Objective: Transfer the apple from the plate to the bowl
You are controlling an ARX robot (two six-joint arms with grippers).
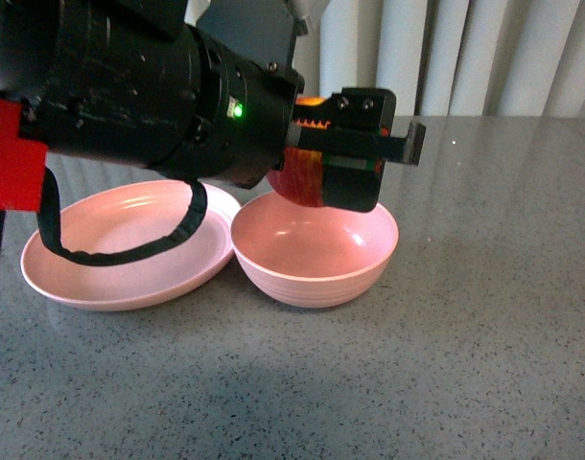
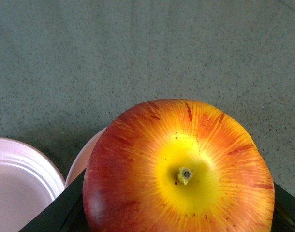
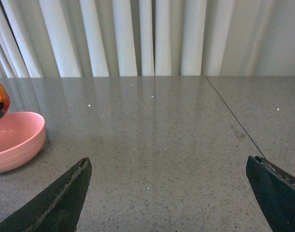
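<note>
Pink bowl [image 1: 316,280] stands on the grey desk [image 1: 484,326], the plate [image 1: 120,280] just beside it at 9 o'clock. Left fingers [image 1: 355,187] grasp the apple [image 1: 300,180] above the bowl's 11 o'clock rim. Left wrist: apple clamped, stem dip showing. Right wrist: right fingers [image 3: 55,203] released, holding nothing.

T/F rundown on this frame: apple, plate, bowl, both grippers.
1. Left gripper grips the apple. True.
2. The apple lies on the plate. False: the plate is empty and the apple is held up over the bowl.
3. The bowl is empty. True.
4. Right gripper is shut. False: it is open and holds nothing.
</note>
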